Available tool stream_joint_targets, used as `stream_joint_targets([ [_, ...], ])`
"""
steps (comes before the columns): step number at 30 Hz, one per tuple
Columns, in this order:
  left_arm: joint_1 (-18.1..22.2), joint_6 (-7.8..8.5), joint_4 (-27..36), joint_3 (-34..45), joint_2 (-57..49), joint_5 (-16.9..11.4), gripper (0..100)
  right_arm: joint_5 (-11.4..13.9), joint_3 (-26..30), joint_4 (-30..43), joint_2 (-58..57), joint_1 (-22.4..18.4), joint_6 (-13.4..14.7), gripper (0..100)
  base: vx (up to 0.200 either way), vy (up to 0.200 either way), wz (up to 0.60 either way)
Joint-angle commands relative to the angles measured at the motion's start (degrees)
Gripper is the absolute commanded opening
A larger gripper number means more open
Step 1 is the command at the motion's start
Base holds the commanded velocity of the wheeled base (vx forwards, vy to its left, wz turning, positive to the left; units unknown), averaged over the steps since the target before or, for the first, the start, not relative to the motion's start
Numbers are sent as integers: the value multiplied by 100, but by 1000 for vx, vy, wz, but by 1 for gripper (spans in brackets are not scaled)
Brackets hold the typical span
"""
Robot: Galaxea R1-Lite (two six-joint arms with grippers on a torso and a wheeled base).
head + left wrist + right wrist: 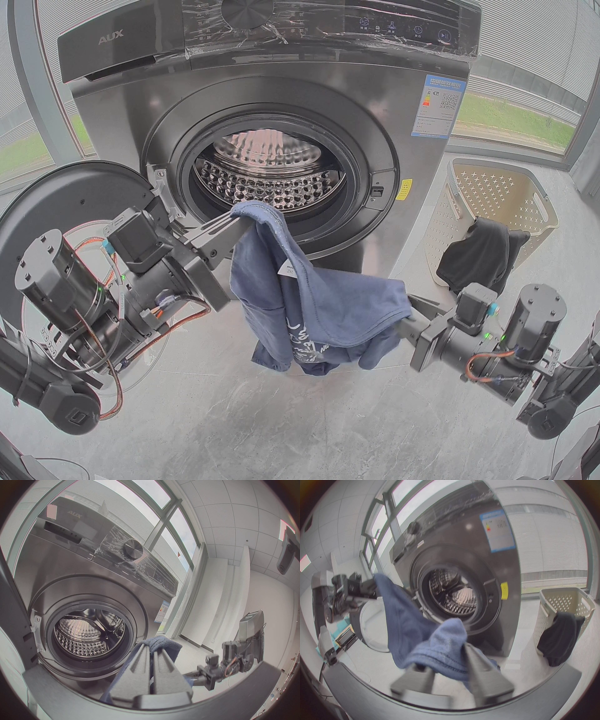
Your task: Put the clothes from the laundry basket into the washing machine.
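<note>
Blue shirt [312,300] hanging just before the washing machine's [375,94] open drum [269,169]. At the rim, left gripper [240,219] clamped on upper end; right gripper [406,322] with fingers [484,673] apart, cloth bunched between. Recommended: push upper end deep inside first, then lift hanging tail over the rim.

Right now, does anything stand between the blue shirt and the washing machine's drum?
Nothing visible. The blue shirt hangs between the left claw and right claw before the open drum; the door is swung aside, leftward.
</note>
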Motion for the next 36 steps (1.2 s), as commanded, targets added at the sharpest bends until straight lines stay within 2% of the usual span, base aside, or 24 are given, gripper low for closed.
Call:
stream_joint_targets([
  [1, 39, -13, -24, -142, -11, 25, 0, -83, 408, 14, 544, 322, -20, 100, 0, 0, 0],
  [6, 31, -4, -50, -221, -20, 25, 0, -48, 777, -83, 870, 612, 6, 100, 0, 0, 0],
  [11, 4, -4, -59, -221, -73, 25, 0, -57, 645, -101, 993, 621, 15, 100, 0, 0, 0],
  [17, -57, 5, -68, -213, -169, 7, 0, -83, -331, -215, 1450, 375, 15, 100, 0, 0, 0],
  [23, -75, -4, -41, -221, -354, -28, 0, -39, -1394, -259, 2126, 401, -47, 100, 0, 0, 0],
  [25, -92, -4, -33, -221, -363, -28, 0, -39, -1500, -259, 2188, 419, -55, 100, 0, 0, 0],
  [27, -92, -13, -24, -230, -398, -37, 0, -39, -1939, -241, 2469, 445, -143, 100, 0, 0, 0],
  [29, -92, -13, -24, -239, -398, -37, 0, -39, -2018, -250, 2531, 454, -178, 100, 0, 0, 0],
  [30, -92, -13, -24, -265, -407, -37, 0, -30, -2291, -241, 2698, 480, -240, 100, 0, 0, 0],
  [32, -92, -13, -24, -274, -407, -37, 0, -21, -2440, -241, 2724, 542, -249, 100, 0, 0, 0],
  [36, -92, -13, -15, -292, -459, -37, 0, 93, -2774, -232, 2891, 621, -258, 100, 0, 0, 0],
])
